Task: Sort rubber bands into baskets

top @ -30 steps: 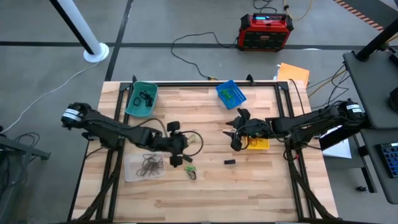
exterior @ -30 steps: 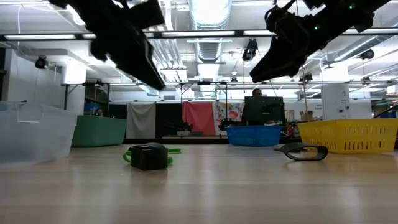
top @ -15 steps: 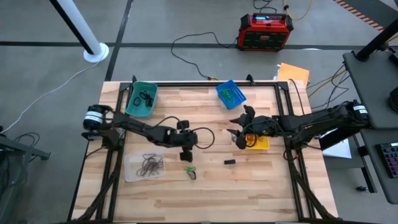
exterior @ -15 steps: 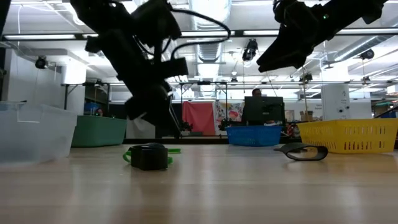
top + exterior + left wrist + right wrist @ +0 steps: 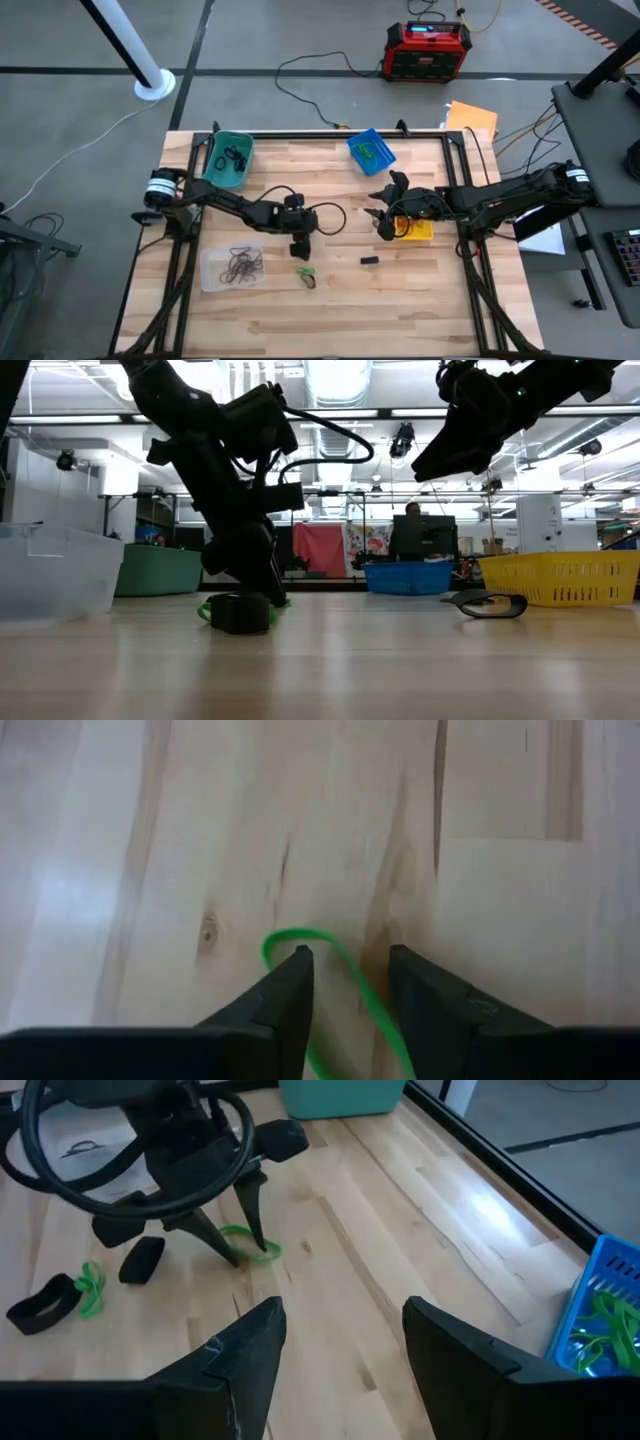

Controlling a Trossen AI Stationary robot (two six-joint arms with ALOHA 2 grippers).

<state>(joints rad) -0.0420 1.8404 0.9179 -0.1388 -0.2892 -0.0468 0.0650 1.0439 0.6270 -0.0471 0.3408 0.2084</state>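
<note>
Light wood-plank table (image 5: 330, 300) with pale and tan strips; teal-green basket (image 5: 226, 160) near its far left corner holds black bands, blue basket (image 5: 370, 150) at the far edge holds bright green bands, yellow basket (image 5: 415, 228) toward the right edge, clear basket (image 5: 232, 268) near the left edge with dark brown bands (image 5: 241, 265). Bright green rubber band (image 5: 345, 985) on the wood, another green one by a black band (image 5: 306, 276), small black block (image 5: 370, 260); both arms dark black.
</note>
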